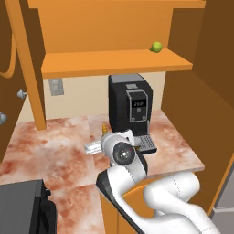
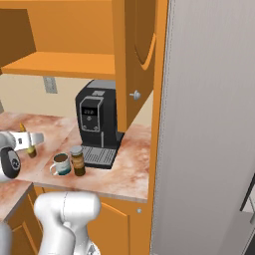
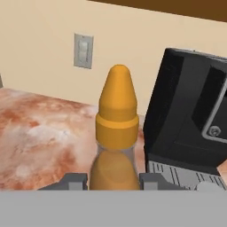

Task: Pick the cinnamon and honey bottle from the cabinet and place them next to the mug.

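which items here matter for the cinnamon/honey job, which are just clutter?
Job:
honey bottle, held in the shut claw
cinnamon jar, on the counter beside the mug
mug
cabinet

Lying about:
coffee machine
green ball on the cabinet shelf
wall switch

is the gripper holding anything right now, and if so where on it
Yes: the gripper is shut on the honey bottle, with its fingers on either side of the amber body, below the neck and the orange cone cap. The bottle stands upright.
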Tool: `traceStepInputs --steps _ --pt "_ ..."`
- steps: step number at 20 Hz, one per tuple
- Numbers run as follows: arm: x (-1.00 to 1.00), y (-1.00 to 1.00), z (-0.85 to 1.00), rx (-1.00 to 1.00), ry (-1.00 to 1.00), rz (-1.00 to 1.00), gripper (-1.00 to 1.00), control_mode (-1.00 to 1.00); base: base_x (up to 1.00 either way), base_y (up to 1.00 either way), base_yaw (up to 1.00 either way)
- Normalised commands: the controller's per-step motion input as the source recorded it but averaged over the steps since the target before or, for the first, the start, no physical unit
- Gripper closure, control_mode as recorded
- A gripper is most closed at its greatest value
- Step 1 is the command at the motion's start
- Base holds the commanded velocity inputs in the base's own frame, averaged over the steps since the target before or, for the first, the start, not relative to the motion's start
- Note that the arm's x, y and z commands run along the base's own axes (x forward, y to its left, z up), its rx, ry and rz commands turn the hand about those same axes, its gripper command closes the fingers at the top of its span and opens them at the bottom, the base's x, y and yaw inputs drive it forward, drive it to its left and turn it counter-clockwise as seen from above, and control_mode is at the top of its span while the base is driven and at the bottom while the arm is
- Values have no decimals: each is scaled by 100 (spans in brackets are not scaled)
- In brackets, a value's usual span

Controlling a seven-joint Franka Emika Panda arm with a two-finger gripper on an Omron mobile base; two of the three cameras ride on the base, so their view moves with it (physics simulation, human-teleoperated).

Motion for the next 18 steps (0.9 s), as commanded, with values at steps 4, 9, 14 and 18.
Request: traceStepInputs --steps 4,9,14,18 --pt "36 36 -37 0 0 0 100 -100 0 0 0" --pt "9 26 -32 0 0 0 100 -100 0 0 0" --pt "4 1 -29 0 1 2 100 -100 0 0 0" --pt "0 0 -29 0 0 0 100 -100 0 0 0"
